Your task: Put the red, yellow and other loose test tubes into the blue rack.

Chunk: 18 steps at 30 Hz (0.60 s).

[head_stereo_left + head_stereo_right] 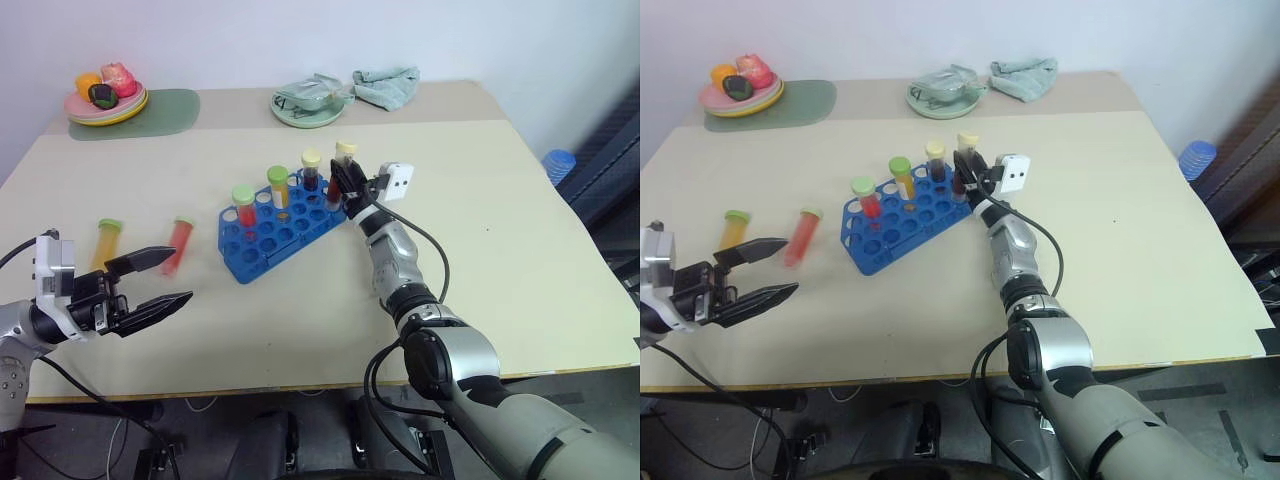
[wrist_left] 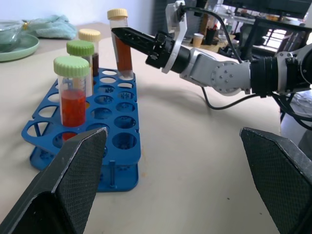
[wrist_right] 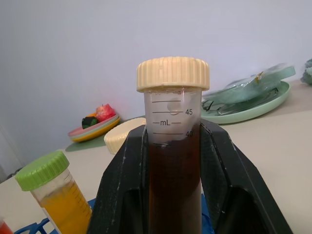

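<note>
The blue rack (image 1: 270, 240) lies at the table's middle with three capped tubes standing in it: one red, one yellow (image 1: 279, 187), one dark. My right gripper (image 1: 344, 184) is shut on a dark red-brown tube (image 3: 173, 165) with a cream cap, held upright at the rack's far right corner, its lower end at a corner hole. Two loose tubes lie left of the rack: a yellow one (image 1: 106, 243) and a red one (image 1: 180, 243), both green-capped. My left gripper (image 1: 184, 276) hovers open near the front left, just in front of the red tube, holding nothing.
A plate of toy food (image 1: 104, 97) on a green mat (image 1: 160, 112) sits at the back left. A green dish (image 1: 308, 104) and a crumpled cloth (image 1: 388, 86) lie at the back centre. A blue object (image 1: 558, 164) stands off the table's right side.
</note>
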Motion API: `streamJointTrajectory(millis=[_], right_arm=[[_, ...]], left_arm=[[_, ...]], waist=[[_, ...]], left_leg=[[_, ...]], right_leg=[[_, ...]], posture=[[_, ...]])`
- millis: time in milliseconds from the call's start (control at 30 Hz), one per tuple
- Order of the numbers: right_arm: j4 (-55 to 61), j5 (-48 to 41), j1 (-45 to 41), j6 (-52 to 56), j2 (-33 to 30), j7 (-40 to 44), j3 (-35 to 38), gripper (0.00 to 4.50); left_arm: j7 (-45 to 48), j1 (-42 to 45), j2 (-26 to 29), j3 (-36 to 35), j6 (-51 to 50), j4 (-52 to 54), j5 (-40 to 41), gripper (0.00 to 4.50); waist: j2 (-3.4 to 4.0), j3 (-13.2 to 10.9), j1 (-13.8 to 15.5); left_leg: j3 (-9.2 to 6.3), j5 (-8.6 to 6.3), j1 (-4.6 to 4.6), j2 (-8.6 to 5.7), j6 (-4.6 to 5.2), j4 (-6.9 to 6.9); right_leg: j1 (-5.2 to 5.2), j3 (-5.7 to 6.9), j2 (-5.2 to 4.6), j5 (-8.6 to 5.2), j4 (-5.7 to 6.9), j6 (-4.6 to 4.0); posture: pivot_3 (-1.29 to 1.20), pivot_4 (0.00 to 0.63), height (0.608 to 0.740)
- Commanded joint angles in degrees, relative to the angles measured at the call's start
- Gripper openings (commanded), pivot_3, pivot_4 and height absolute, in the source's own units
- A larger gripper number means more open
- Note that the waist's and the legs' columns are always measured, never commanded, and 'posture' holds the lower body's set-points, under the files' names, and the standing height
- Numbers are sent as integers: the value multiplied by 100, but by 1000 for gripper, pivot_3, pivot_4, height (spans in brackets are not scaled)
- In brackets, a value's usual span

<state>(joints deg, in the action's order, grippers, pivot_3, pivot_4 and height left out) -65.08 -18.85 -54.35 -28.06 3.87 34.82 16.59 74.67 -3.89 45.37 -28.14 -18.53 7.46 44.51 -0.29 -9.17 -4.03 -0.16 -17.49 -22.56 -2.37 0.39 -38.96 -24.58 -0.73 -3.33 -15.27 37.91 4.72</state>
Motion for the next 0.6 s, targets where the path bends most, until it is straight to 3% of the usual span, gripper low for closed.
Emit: streamJointTrajectory(millis=[33, 300, 600], right_arm=[[-98, 51, 97, -494, 175, -142, 42, 807], [-412, 691, 530, -1668, 438, -840, -251, 807], [-536, 1508, 895, -2157, 520, -1646, -811, 807]], left_arm=[[-94, 37, 40, -182, -33, 228, 152, 4500], [-100, -104, 147, -345, -156, 311, 252, 4500], [-52, -202, 256, -494, -230, 327, 302, 4500]], waist=[[0, 0, 0], [-1, 1, 0], [-2, 1, 0]], left_leg=[[0, 0, 2, 0, 0, 1], [0, 0, 9, 0, -1, 5], [-1, 0, 15, 0, -2, 12]], right_leg=[[2, 0, 0, 0, 0, 0], [5, 0, 0, -1, 0, -2], [10, 1, 0, -6, -2, -9]], posture=[[0, 150, 740], [0, 150, 740], [0, 150, 740]])
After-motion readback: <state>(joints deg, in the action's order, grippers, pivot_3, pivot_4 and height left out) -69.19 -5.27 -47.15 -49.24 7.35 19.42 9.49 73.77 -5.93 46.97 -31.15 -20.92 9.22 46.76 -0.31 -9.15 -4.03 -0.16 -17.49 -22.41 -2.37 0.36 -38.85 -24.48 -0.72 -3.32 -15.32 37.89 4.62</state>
